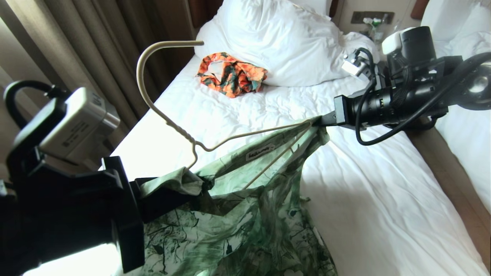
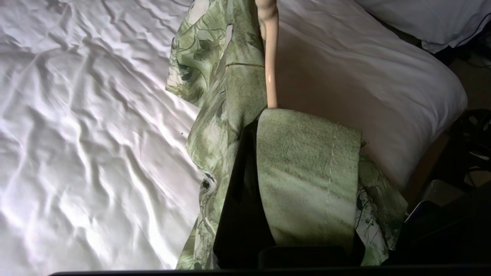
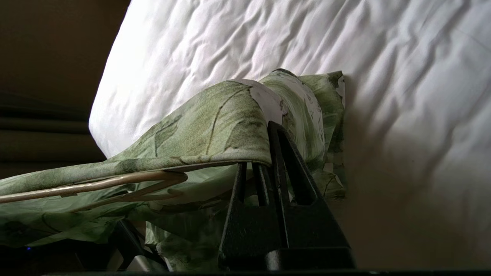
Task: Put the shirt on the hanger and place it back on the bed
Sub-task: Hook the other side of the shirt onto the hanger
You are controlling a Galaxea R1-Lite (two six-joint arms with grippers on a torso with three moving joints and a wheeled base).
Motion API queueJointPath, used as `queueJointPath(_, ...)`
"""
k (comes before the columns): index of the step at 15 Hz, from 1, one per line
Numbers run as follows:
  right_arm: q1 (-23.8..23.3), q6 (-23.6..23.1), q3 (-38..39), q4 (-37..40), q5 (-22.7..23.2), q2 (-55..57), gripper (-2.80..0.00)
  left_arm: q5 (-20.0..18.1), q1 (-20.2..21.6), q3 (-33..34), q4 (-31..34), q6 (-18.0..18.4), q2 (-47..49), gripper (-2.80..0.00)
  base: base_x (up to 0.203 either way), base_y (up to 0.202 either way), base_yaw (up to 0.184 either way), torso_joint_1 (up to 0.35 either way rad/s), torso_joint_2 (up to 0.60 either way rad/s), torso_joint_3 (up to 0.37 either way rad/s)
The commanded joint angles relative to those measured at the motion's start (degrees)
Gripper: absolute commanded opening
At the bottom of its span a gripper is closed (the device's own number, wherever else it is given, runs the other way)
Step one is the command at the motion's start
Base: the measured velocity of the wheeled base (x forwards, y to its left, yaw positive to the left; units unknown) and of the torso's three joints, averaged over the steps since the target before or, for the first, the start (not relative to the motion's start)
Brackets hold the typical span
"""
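The green printed shirt [image 1: 245, 214] hangs draped over the cream wire hanger [image 1: 184, 135], held up above the white bed [image 1: 383, 199]. The hanger's hook points up and to the left. My left gripper [image 1: 191, 189] is shut on a fold of the shirt [image 2: 307, 172] at the hanger's near end. There the fabric wraps over one finger and the hanger wire [image 2: 271, 69] disappears behind it. My right gripper [image 1: 321, 119] is at the hanger's far end. Its fingers [image 3: 282, 161] are shut with the shirt's hem [image 3: 215, 130] pinched at the tips, and the hanger's end loop [image 3: 115, 182] lies just beside them.
An orange-and-green garment [image 1: 232, 74] lies near the pillow [image 1: 280, 42] at the head of the bed. Brown curtains [image 1: 96, 46] hang on the left. A second white bed [image 1: 468, 130] stands on the right across a narrow floor gap [image 1: 452, 180].
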Motion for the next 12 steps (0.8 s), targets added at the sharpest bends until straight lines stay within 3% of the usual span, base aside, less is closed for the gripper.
queueJointPath(1, -0.47, 0.04, -0.36, 0.45, 0.84, 0.20, -2.80, 1.44, 0.03, 0.16, -0.04, 0.32, 0.02, -2.80, 0.000, 0.000, 0.000, 0.000, 0.00, 0.000)
queueJointPath(4, -1.08, 0.04, -0.53, 0.86, 2.03, 0.11, -2.80, 3.15, 0.12, 0.93, -0.47, 4.80, -0.02, -2.80, 0.000, 0.000, 0.000, 0.000, 0.00, 0.000)
queueJointPath(12, -1.25, 0.04, -0.88, 4.41, 2.12, -0.41, -2.80, 5.07, 0.38, 2.71, -4.62, 8.93, 0.31, -2.80, 0.000, 0.000, 0.000, 0.000, 0.00, 0.000)
